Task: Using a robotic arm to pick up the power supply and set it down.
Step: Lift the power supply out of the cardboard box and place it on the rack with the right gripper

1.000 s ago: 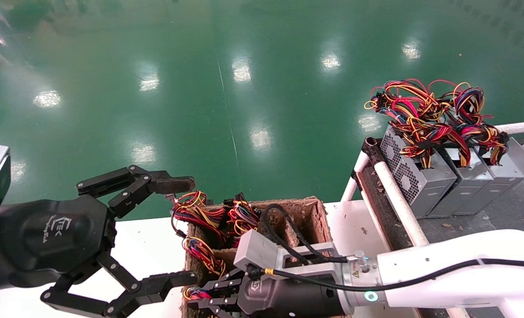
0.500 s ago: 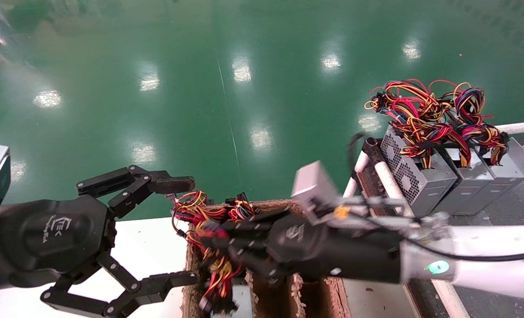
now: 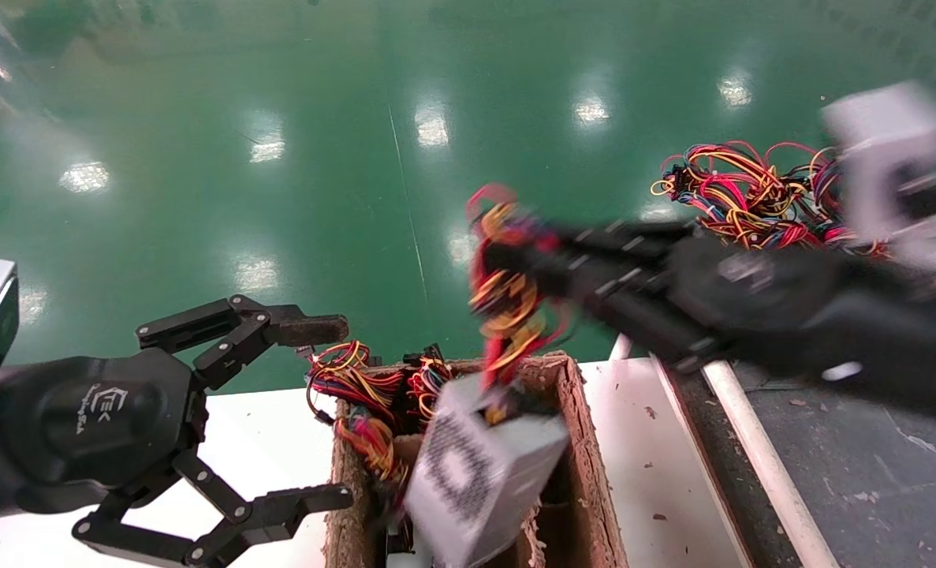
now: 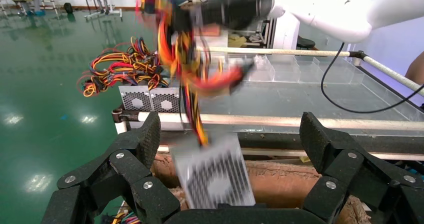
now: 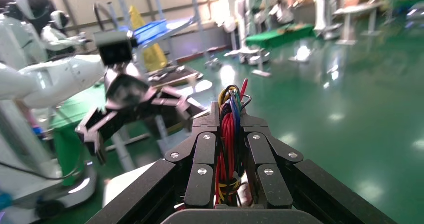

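Observation:
A grey power supply (image 3: pixel 471 473) with a perforated fan face hangs tilted over the brown carton (image 3: pixel 582 442), dangling by its red, yellow and black wire bundle (image 3: pixel 507 308). My right gripper (image 3: pixel 507 256) is shut on that bundle above the carton; the right wrist view shows the wires (image 5: pixel 229 129) pinched between its fingers (image 5: pixel 205 149). In the left wrist view the power supply (image 4: pixel 215 176) hangs in front of my left gripper (image 4: pixel 230 134). My left gripper (image 3: pixel 330 412) stands open to the left of the carton, holding nothing.
More wire bundles (image 3: pixel 357 386) stick out of the carton's left compartment. Other power supplies (image 4: pixel 150 99) with tangled wires (image 3: pixel 736 189) stand on the dark rack (image 3: pixel 830 473) at right, behind a white rail (image 3: pixel 759 465). Green floor lies beyond the white table (image 3: pixel 262 426).
My right gripper rose out of the carton and swung up and to the right with the wire bundle, pulling the power supply up out of the carton. The left gripper stayed still.

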`<act>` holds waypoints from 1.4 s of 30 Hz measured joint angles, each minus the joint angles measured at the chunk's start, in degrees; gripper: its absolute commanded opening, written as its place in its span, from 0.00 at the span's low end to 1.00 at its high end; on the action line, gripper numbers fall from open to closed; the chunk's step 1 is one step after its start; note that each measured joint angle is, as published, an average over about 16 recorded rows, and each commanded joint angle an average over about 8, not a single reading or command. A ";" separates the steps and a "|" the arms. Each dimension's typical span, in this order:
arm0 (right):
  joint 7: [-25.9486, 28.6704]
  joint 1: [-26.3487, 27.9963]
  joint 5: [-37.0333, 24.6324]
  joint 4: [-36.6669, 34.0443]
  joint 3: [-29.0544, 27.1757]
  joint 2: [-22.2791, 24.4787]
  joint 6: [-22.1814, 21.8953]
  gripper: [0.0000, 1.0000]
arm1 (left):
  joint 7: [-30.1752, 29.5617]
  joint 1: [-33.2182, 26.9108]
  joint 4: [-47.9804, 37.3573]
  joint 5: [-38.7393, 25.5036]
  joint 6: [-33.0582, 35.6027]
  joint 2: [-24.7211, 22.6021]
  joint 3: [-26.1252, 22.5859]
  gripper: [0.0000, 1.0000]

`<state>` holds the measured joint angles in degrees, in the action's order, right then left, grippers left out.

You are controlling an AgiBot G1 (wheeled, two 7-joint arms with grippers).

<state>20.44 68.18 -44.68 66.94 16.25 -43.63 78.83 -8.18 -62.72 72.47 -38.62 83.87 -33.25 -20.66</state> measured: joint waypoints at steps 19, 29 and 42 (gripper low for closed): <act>-9.62 -2.25 1.36 -11.07 -9.94 19.16 3.44 0.00 | 0.01 0.00 0.00 0.01 0.00 0.00 -0.01 1.00; -14.05 -5.24 -0.40 -16.20 -11.55 24.25 3.50 0.00 | 0.01 0.00 0.00 0.01 -0.01 0.01 -0.02 1.00; -17.36 -10.26 -0.43 -16.90 -13.49 26.58 0.67 0.00 | 0.01 -0.01 0.00 0.02 -0.01 0.01 -0.03 1.00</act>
<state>3.08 57.92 -45.11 50.04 2.76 -17.04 79.50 -8.16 -62.73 72.47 -38.60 83.86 -33.24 -20.69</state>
